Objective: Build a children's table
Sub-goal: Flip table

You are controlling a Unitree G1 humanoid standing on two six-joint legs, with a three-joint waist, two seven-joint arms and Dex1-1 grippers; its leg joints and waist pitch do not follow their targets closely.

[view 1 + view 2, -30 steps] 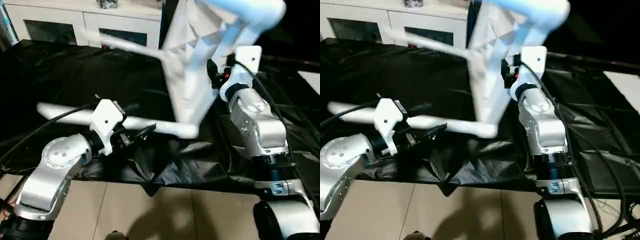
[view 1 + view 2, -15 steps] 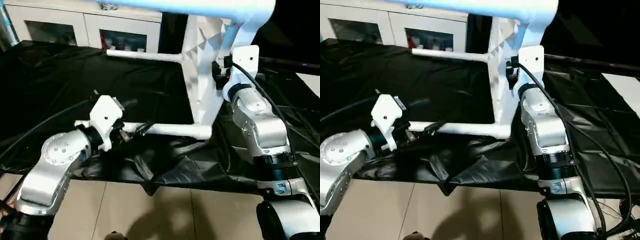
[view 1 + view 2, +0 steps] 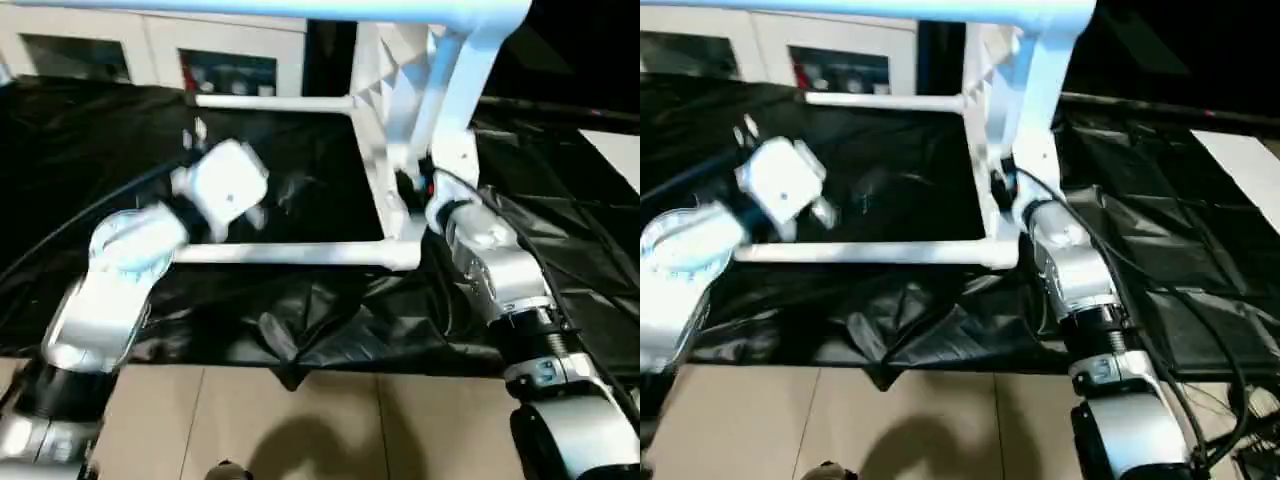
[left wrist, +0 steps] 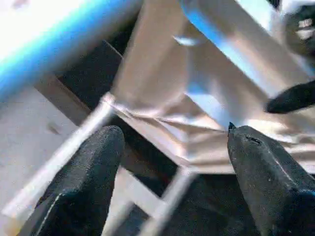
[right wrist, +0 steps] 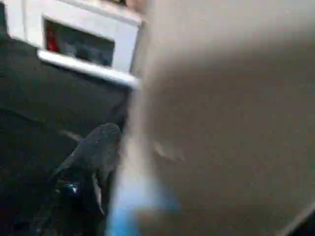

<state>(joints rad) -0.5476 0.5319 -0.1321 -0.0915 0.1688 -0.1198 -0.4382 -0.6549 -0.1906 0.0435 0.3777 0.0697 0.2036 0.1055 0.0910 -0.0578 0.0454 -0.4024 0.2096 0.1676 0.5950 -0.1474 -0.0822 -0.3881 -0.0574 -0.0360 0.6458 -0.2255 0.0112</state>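
A white plastic children's table (image 3: 400, 120), tipped on its side over black sheeting (image 3: 120, 130), is apparently steadied by the right gripper (image 3: 412, 186), grasp unclear, while the left gripper (image 4: 172, 162) hangs spread and empty.

White plastic children's table (image 3: 400, 150) with ribbed underside, its upper edge tinted light blue. Beneath it, a glossy black sheet (image 3: 300, 320) over beige floor tiles (image 3: 300, 420). Silver forearms (image 3: 500, 280); black fingers (image 4: 83, 182).
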